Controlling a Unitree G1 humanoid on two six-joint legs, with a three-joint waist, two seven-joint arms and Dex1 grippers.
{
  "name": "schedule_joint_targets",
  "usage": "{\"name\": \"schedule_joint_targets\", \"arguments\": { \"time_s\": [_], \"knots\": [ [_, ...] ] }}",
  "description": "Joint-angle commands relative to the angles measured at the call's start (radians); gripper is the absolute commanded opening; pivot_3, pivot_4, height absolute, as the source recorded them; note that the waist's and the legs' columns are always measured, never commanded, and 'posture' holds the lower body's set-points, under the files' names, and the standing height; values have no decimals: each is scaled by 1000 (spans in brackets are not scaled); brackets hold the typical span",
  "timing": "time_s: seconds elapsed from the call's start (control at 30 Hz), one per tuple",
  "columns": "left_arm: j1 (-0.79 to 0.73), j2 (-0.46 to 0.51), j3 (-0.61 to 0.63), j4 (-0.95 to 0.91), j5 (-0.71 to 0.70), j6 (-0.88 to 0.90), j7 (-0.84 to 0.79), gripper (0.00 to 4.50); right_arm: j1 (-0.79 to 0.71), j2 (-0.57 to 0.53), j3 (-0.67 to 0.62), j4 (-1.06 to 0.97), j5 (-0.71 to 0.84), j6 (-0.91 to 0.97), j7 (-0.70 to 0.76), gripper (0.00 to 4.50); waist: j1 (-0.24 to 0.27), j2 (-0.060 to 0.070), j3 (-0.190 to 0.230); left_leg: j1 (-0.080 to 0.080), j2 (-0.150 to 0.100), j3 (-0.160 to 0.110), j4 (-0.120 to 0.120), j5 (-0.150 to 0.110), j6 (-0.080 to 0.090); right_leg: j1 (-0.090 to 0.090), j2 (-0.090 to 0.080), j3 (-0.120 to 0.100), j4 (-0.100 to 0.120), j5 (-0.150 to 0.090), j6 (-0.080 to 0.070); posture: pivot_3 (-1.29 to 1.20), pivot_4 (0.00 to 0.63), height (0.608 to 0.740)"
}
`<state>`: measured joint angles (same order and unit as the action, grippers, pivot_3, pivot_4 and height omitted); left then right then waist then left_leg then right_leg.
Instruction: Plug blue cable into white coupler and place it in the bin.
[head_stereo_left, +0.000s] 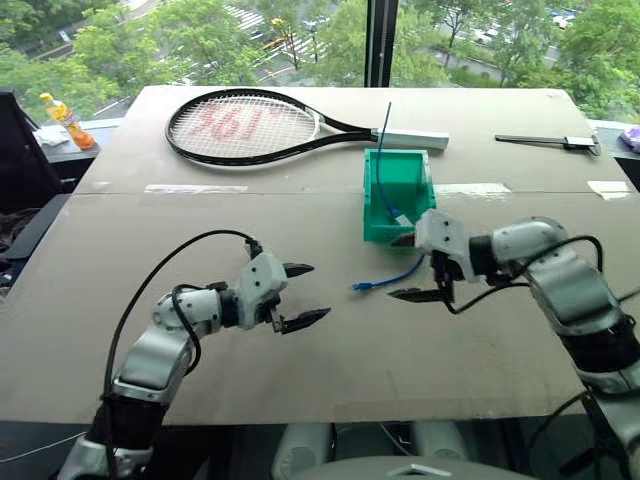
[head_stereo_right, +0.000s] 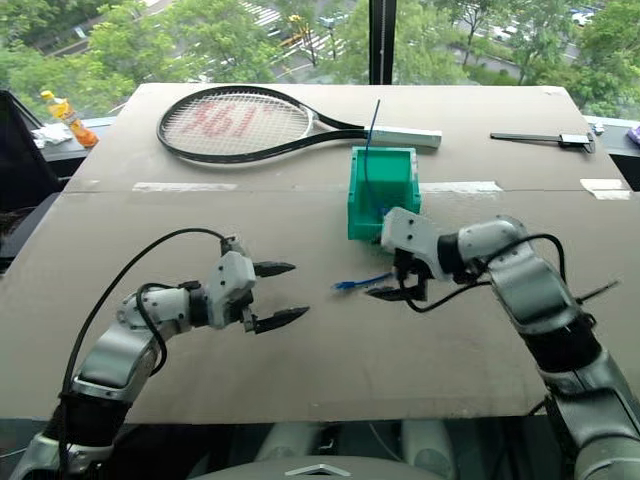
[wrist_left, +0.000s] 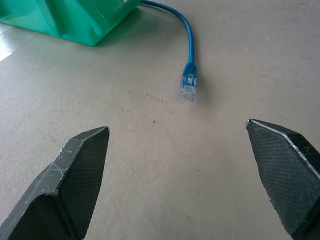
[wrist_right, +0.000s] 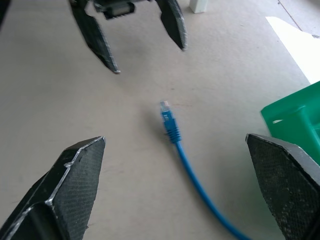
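cardboard tabletop broad and bare around my hands, front edge just below my arms, plenty of room to move. tennis racket far back beside window, black tool at far right edge, orange bottle off far left corner; none in my way. green bin mid-table, blue cable trailing out over its low front lip, plug end flat on table. my left gripper spread wide, empty, plug ahead of it, apart. my right gripper released, empty, just beside bin front, cable between its fingers, untouched.
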<state>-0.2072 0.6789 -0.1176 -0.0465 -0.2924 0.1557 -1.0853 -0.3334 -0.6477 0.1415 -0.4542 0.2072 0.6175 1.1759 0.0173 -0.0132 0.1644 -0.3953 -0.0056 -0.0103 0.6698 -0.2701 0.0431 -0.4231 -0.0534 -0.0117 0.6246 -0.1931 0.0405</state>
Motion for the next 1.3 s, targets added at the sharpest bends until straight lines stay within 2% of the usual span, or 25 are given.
{"name": "schedule_joint_targets", "arguments": {
  "time_s": [0.03,0.2,0.33,0.37,0.43,0.47,0.67,0.77,0.9,1.03,1.13,1.27,1.3],
  "knots": [
    [-69,-22,-45,85,33,-53,-57,4500,112,-26,-110,-113,36,-40,-68,4457,-8,0,0,0,0,1,0,0,0,0,0,1,0,0,0,0,150,740],
    [-169,-90,-98,219,77,-127,-90,4500,276,5,-196,-195,40,-62,-213,4457,-12,-1,0,2,0,4,2,0,0,0,2,4,1,0,0,0,150,740],
    [-231,-130,-131,308,125,-175,-105,4500,386,6,-222,-272,50,-62,-272,4457,-3,-1,0,2,1,3,3,0,0,1,3,4,2,0,1,0,150,740],
    [-242,-136,-136,325,134,-185,-105,3957,408,0,-225,-283,51,-65,-279,4500,-3,-1,0,2,1,3,3,0,0,1,3,4,1,0,1,0,150,740],
    [-262,-152,-146,352,149,-193,-105,3231,463,-25,-229,-296,21,-98,-293,4500,-3,-1,0,1,1,3,3,0,0,1,3,4,1,0,1,0,150,740],
    [-268,-158,-153,358,155,-191,-110,2574,492,-34,-240,-301,8,-119,-300,4500,-3,-1,0,1,0,3,3,0,0,1,3,4,1,-1,1,0,150,740],
    [-270,-179,-160,359,163,-207,-131,68,558,-30,-272,-321,36,-132,-347,4500,-3,-2,-1,1,0,3,4,0,1,1,2,4,1,-2,3,0,150,740],
    [-260,-183,-151,326,132,-209,-157,68,556,27,-277,-333,103,-79,-403,4500,-4,-2,-1,2,1,3,4,0,1,1,3,4,1,-3,5,0,150,740],
    [-246,-177,-146,199,104,-271,-197,68,569,196,-354,-372,414,182,-554,4500,-3,-2,-1,1,1,2,4,0,1,1,3,4,2,-1,1,0,150,740],
    [-271,-221,-136,81,73,-275,-162,68,631,282,-439,-420,665,384,-749,4500,6,-2,-1,0,0,0,4,0,1,1,0,3,1,-1,1,0,150,740],
    [-299,-269,-127,56,72,-324,-119,68,634,375,-453,-457,864,383,-957,4500,0,-2,-1,0,0,1,5,0,1,1,-1,4,1,-3,-2,0,150,740],
    [-308,-297,-118,96,87,-407,-92,68,560,458,-405,-458,1066,302,-1201,4500,-14,-1,-2,2,1,2,4,0,1,1,2,5,2,-3,-1,0,150,740],
    [-311,-299,-119,104,89,-418,-91,17,543,462,-393,-450,1094,287,-1237,4241,-15,-1,-2,2,1,3,4,0,1,1,2,5,2,-2,-1,0,150,740]
  ]
}}
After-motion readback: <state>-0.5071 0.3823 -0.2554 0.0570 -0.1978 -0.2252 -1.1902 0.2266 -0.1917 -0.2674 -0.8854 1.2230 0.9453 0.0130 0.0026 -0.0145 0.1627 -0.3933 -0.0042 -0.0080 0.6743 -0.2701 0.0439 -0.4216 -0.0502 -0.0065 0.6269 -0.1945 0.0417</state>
